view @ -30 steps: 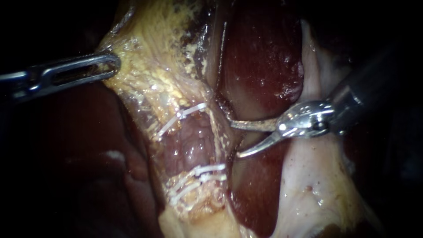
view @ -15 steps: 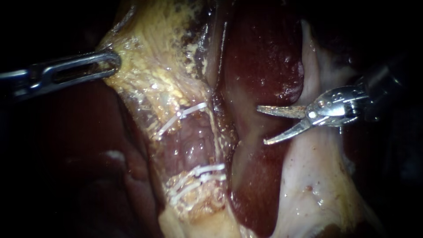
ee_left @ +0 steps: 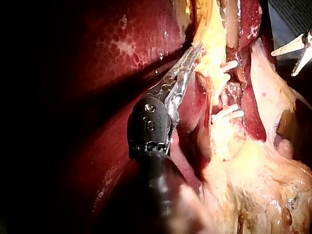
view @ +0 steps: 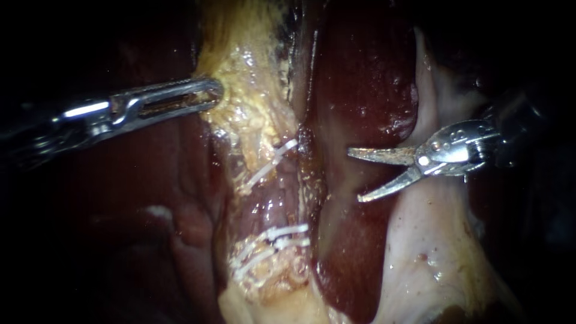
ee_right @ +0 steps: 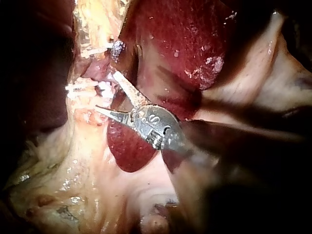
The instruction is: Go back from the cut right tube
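Note:
A clipped tube (view: 273, 201) runs down the middle, with one white clip (view: 270, 161) above and two white clips (view: 282, 235) below. My right instrument (view: 354, 174) hangs to the right of it over the liver (view: 360, 78); its curved blades are open, hold nothing and stand apart from the tube. My left instrument (view: 207, 96) comes in from the left, its jaws shut on the yellow fatty tissue (view: 249, 72) above the clips. The left wrist view shows those jaws (ee_left: 192, 53) on that tissue beside the clips (ee_left: 228, 113). In the right wrist view the open blades (ee_right: 105, 90) point at the clips (ee_right: 78, 87).
Pale glistening tissue (view: 420, 240) lies under and below my right instrument. Dark red liver (view: 150, 198) fills the left side under my left instrument's shaft. Yellow fat (view: 270, 276) bulges below the lower clips.
My right instrument drew back to the right, away from the tube, then held still with blades open. My left instrument moved right, carrying the yellow tissue with it.

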Motion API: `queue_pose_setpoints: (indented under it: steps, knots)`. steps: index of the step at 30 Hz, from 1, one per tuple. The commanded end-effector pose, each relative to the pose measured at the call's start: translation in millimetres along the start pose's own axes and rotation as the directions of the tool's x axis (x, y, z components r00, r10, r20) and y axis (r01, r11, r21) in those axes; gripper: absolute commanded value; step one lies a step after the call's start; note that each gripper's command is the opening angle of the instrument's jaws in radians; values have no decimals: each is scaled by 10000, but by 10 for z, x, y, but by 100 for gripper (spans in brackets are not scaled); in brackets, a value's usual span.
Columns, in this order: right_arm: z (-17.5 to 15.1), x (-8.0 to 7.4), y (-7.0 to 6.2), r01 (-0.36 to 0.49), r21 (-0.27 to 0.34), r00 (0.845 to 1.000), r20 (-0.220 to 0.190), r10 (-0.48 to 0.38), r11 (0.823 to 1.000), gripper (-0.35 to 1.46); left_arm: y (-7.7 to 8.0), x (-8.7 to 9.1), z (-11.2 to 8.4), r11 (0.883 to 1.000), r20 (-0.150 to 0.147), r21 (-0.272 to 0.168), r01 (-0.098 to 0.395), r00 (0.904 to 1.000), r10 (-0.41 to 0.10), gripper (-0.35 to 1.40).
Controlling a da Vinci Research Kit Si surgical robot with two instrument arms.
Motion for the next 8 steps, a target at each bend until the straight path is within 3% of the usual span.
queue_pose_setpoints:
  steps: [1, 8]
  knots:
    - [0, 0, 0, -4, 6, 10000, 7, 4, 10000, 143, 0, 0, 0, 10000, -4, -6, 2, 10000, -2, -35]
    - [1, 2, 0, 104, -1, 9999, 13, -104, 9999, 143, -1, 0, -1, 10000, -5, -6, 3, 10000, -3, -35]
